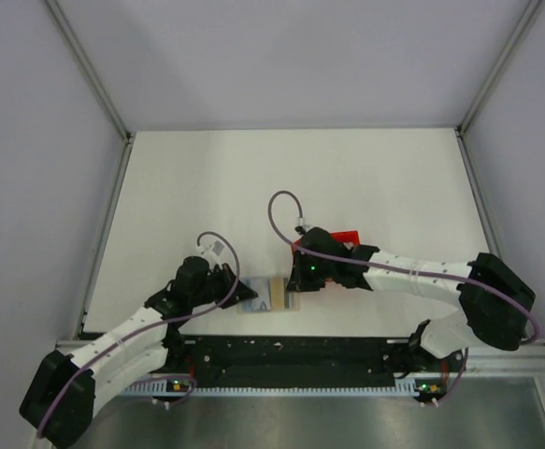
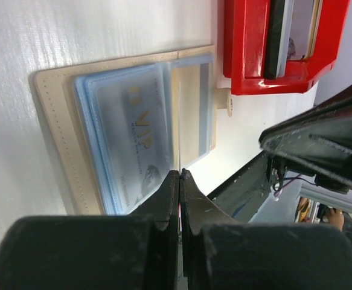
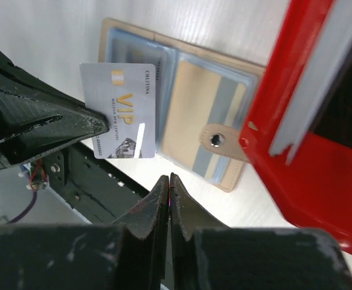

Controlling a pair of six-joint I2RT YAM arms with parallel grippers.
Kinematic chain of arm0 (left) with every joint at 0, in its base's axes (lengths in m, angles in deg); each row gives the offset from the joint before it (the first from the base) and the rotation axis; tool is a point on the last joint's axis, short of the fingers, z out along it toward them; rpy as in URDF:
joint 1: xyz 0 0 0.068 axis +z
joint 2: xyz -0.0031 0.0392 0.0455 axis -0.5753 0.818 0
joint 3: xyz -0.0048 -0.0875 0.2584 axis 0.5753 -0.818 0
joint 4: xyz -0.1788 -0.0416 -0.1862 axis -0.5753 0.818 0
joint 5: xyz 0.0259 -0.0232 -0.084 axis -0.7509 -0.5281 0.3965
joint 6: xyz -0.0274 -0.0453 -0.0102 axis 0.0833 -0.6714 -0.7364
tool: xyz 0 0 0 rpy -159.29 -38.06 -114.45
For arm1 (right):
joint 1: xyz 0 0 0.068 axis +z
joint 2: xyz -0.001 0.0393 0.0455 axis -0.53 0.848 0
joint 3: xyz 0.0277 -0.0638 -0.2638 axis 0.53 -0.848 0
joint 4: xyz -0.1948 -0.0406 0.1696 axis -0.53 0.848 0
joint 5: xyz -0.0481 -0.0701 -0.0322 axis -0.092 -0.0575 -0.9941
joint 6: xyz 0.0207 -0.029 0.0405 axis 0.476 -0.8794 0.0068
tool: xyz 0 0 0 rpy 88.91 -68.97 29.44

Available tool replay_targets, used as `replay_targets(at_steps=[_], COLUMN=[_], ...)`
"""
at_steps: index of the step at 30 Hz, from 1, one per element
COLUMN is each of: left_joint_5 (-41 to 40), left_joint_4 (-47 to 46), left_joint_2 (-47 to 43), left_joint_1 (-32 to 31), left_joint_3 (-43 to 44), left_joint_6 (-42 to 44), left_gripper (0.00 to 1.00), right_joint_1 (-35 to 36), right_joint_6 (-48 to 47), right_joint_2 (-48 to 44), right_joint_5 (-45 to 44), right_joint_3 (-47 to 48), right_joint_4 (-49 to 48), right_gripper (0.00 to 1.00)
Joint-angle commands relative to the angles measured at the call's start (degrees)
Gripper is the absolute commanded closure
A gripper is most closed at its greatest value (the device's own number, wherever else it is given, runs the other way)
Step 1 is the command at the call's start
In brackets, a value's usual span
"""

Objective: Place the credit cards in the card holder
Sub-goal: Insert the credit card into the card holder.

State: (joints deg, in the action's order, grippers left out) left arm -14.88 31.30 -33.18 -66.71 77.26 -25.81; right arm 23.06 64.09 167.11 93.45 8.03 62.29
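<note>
The card holder (image 1: 274, 296) lies open on the table, beige with clear bluish sleeves (image 2: 49, 121) (image 3: 194, 115). My left gripper (image 2: 180, 174) is shut on a silver-white credit card marked VIP (image 3: 120, 112); that card shows edge-on as a thin line (image 2: 180, 121) in the left wrist view. It hangs over the holder's left page, by the fold. A VIP card (image 2: 133, 127) shows behind the clear sleeve. My right gripper (image 3: 169, 177) is shut with nothing in it, just in front of the holder's snap tab (image 3: 215, 140). In the top view the left gripper (image 1: 244, 297) and right gripper (image 1: 297, 281) flank the holder.
A red plastic tray (image 1: 339, 238) (image 2: 248, 60) (image 3: 296, 169) stands right behind the holder and holds more cards on edge (image 2: 279, 36) (image 3: 320, 78). The black base rail (image 1: 291, 351) runs along the table's near edge, close to both grippers.
</note>
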Motion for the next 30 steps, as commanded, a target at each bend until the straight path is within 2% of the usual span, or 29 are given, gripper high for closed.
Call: replay_targets(at_steps=[1,9,16,30], left_joint_5=[-1.13,-0.77,0.37,0.37], left_joint_4=[0.64,-1.90,-7.00,-9.03], left_joint_2=[0.93,3.65,5.59,12.62], left_joint_1=[0.13,0.13,0.13,0.39], left_joint_3=[2.91,3.18,3.27,2.74], left_joint_6=[3.40,5.52,7.54,8.07], left_gripper=[1.00,1.00,1.00,1.00], right_joint_1=[4.78,5.40,5.40,4.79], right_joint_6=[-2.52,-2.52,-3.48,-4.54], right_joint_2=[5.97,9.77,11.96,15.39], right_joint_5=[-5.89,-10.47,-9.86,-9.68], right_joint_3=[8.65,8.84,8.31,8.66], right_joint_4=[5.34,7.81,7.90,8.25], right_gripper=[1.00,1.00,1.00,1.00])
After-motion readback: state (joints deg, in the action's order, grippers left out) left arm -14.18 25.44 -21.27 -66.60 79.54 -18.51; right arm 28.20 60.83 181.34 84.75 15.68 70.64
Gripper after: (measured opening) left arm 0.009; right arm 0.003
